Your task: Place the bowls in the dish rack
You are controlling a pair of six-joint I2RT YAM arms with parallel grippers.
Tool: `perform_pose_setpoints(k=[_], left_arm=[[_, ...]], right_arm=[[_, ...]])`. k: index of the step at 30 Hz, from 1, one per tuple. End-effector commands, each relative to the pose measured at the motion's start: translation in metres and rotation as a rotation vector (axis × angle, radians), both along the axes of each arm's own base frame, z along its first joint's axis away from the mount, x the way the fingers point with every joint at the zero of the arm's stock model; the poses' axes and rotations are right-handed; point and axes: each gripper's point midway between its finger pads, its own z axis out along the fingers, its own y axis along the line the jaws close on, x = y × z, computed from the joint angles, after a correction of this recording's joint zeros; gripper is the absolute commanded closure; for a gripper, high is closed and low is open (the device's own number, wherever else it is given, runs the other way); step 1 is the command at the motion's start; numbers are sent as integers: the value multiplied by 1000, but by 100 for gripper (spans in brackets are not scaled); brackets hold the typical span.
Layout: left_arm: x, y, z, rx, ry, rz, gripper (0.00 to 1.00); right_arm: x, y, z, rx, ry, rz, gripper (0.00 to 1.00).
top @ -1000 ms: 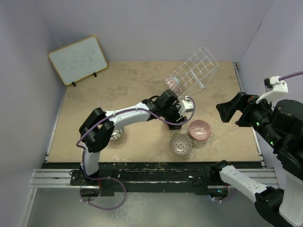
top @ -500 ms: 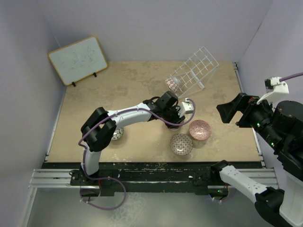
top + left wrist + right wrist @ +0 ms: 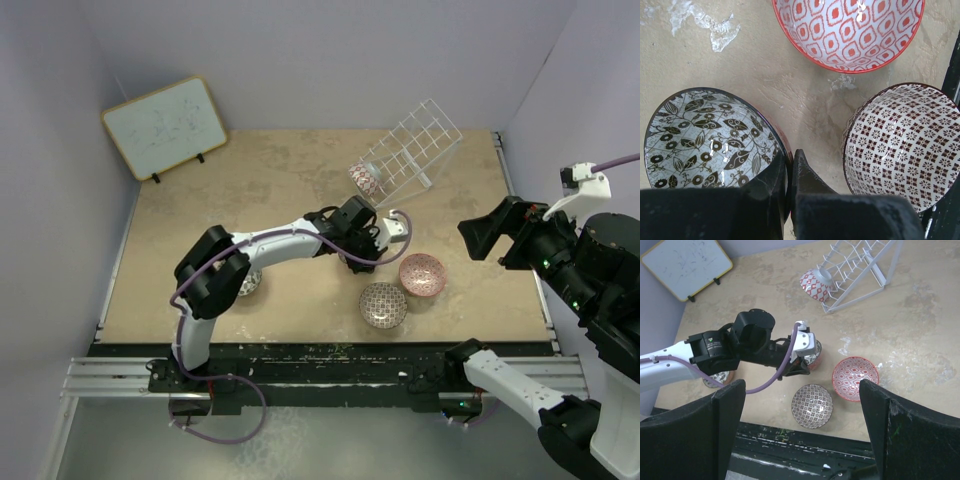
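Note:
My left gripper is shut on the rim of a grey-white bowl with dark leaves, one finger inside and one outside. In the top view this gripper covers that bowl near the table's middle. A pink-red patterned bowl and a brownish lattice bowl sit on the table just right of it. The white wire dish rack stands tilted at the back, with a red-patterned bowl at its lower left end. My right gripper hovers open, high at the right side, holding nothing.
Another patterned bowl lies beside the left arm's elbow. A wood-framed whiteboard leans at the back left. The black rail runs along the table's near edge, close to the lattice bowl.
The left gripper's jaws have closed onto the leaf bowl's rim. Its wrist has shifted slightly down. The right arm has not moved.

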Motion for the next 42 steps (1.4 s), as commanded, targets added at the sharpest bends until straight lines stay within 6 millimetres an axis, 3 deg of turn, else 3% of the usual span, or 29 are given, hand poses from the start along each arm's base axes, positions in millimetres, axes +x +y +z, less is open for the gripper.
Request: perform_pose_setpoints(k=[1,5,9,16,25,37,42], left_arm=[[24,-17,70,-178,-44,60,100],[41,-19,137,-436,28,132,100],[66,0,190,-705,179,237,100],[88,14,218,-943,320,304,100],[101,16,282,-1301,470,194,100],[154,18,286,-1588,566,287,100],[175,26,277,-1694,578,371,100]], right_arm=[[1,-4,4,6,-20,-24,3],[0,-6,3,7,-20,-32,3],[0,-5,2,8,-16,-29,3],[0,-6,3,3,-15,-31,3],[1,-6,3,-15,-4,-29,3],[10,-4,11,-56,-3,-16,2],[13,-6,14,-81,-9,-22,2]])
